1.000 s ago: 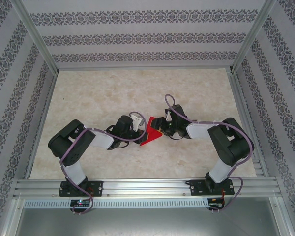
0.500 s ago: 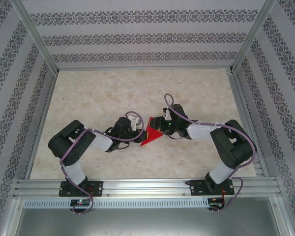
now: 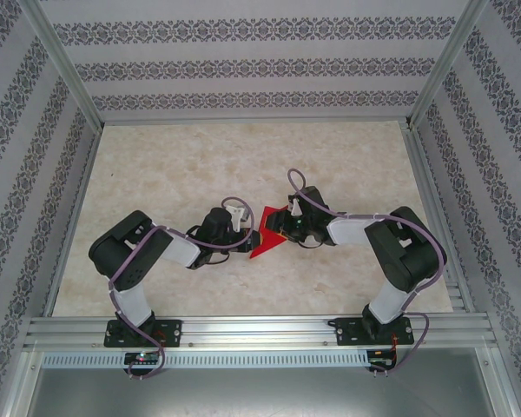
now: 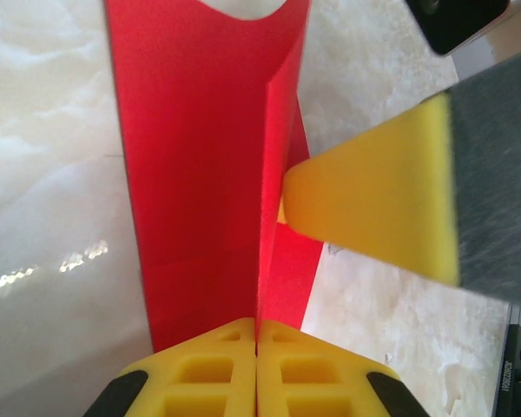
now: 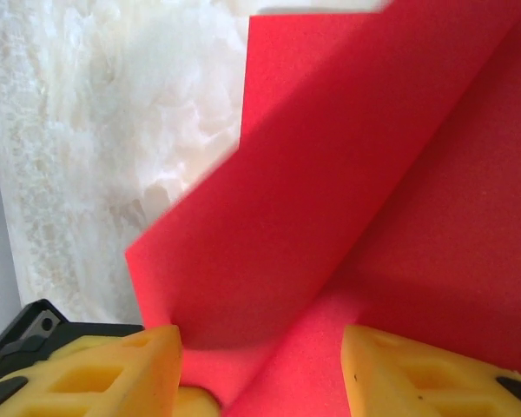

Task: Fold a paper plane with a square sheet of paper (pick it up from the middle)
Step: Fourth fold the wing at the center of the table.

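While the left claw (image 4: 257,347) pinches the folded square sheet of paper (image 4: 200,156) above the table (image 3: 182,165) centre | right claw (image 5: 260,365) spread astride its fold | step: likely creasing | next: close squarely on fold.

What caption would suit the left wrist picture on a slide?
Left jaws pinch folded red paper while the right arm's yellow pad touches its fold.

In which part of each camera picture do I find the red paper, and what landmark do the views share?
Top external: red paper, just below picture centre.
Left wrist: red paper, upright band from bottom centre to top edge.
Right wrist: red paper, filling the right and lower part.
Shared landmark: cream marbled tabletop.
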Robot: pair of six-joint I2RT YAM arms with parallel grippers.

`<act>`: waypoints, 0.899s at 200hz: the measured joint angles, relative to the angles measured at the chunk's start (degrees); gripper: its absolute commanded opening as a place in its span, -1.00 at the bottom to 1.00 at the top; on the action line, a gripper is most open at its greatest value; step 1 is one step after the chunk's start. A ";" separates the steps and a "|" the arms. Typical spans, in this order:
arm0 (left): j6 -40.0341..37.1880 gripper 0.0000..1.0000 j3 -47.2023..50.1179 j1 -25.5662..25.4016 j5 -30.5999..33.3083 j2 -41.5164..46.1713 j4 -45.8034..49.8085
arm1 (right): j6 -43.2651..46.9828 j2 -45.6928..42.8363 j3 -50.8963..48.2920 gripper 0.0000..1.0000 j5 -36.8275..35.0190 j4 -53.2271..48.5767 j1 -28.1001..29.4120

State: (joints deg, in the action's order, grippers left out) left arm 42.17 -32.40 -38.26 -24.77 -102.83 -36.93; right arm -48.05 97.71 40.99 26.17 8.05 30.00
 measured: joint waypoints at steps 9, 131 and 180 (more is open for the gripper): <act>0.02 -0.78 0.00 0.00 -0.11 -0.31 0.02 | 0.02 0.28 0.44 0.03 -0.15 -0.50 0.00; -0.31 -0.24 -0.57 1.36 2.19 10.10 10.27 | 0.35 2.05 5.62 0.01 -4.00 -9.14 1.03; 0.42 -0.52 -0.44 1.38 1.55 12.00 10.91 | 1.95 3.41 9.05 0.02 -6.19 -13.86 2.10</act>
State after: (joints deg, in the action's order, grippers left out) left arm 42.59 -32.84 -36.88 -23.22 -90.83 -26.02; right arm -46.11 101.12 50.04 19.99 -5.80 32.10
